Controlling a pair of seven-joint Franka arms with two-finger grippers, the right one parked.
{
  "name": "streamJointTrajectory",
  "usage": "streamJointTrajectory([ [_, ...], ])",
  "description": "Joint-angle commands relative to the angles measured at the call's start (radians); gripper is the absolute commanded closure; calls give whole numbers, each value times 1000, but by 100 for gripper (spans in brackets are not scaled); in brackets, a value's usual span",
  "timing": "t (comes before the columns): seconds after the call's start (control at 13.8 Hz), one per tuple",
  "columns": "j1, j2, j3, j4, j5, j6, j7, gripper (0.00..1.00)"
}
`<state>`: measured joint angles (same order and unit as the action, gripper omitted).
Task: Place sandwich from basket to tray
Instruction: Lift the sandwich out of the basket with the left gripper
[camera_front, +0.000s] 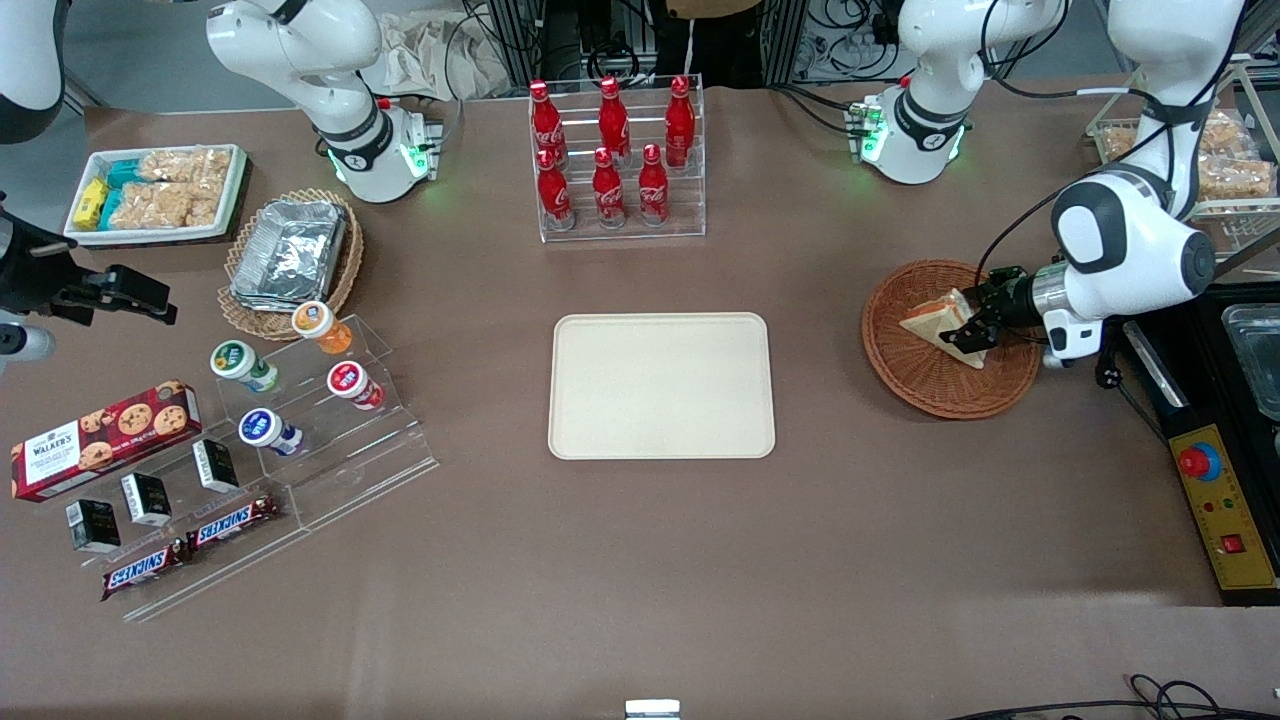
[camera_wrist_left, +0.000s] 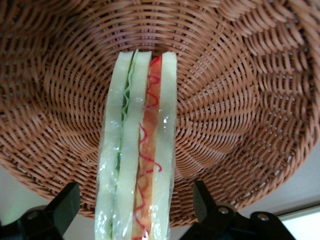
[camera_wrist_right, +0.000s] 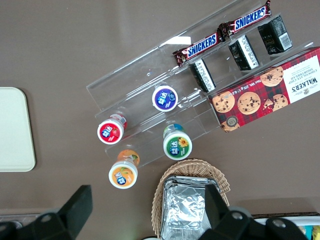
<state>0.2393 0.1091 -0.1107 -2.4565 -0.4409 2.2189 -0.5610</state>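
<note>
The sandwich (camera_front: 935, 318), a white-bread wedge in clear film with orange-red and green filling, stands on edge in the reddish-brown wicker basket (camera_front: 930, 385) toward the working arm's end of the table. My left gripper (camera_front: 975, 322) reaches into the basket and is open, its fingers on either side of the sandwich with a gap on each side. In the left wrist view the sandwich (camera_wrist_left: 137, 125) runs between the two black fingers (camera_wrist_left: 207, 205) over the basket weave (camera_wrist_left: 240, 100). The cream-beige tray (camera_front: 660, 385) lies bare at the table's middle.
A clear rack of red cola bottles (camera_front: 615, 155) stands farther from the front camera than the tray. A black control box (camera_front: 1225, 510) and a clear container (camera_front: 1255, 350) lie beside the basket at the table's edge. Snack displays (camera_front: 250, 430) and a foil-container basket (camera_front: 290, 255) are toward the parked arm's end.
</note>
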Motion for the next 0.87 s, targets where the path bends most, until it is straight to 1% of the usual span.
streamJointTrajectory([
  [0.0, -32, 37, -1, -4, -27, 41, -33, 0],
  [0.15, -37, 58, -1, -2, -27, 53, -57, 2],
  [0.22, -37, 61, -1, -2, -27, 53, -60, 6],
  [0.29, -37, 61, 0, -2, -28, 53, -62, 13],
  [0.44, -35, 60, 0, 1, -27, 53, -66, 30],
  [0.58, -34, 57, 0, 4, -27, 48, -66, 62],
  [0.65, -34, 54, 2, 5, -27, 44, -65, 68],
  [0.73, -34, 47, 2, 7, -27, 39, -65, 69],
  [0.8, -34, 38, 3, 7, -25, 35, -68, 72],
])
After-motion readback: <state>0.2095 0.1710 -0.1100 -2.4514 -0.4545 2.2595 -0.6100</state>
